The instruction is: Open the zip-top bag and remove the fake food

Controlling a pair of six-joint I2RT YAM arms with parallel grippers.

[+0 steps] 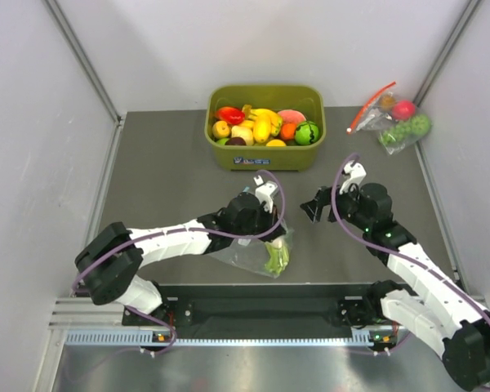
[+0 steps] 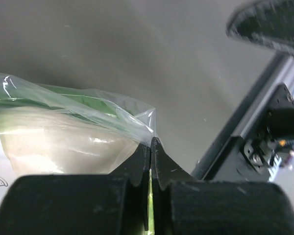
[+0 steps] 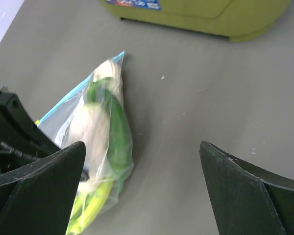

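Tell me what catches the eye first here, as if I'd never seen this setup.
The olive-green bin heaped with bright toy fruit at the far middle of the table stands out most. Nearer the front, the left gripper is shut on the edge of a clear bag of vegetables, while the right gripper hangs open just to its right.

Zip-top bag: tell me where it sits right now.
In the top view the zip-top bag is by the middle of the table's near edge, its edge pinched by the left gripper, with the green bin beyond it.
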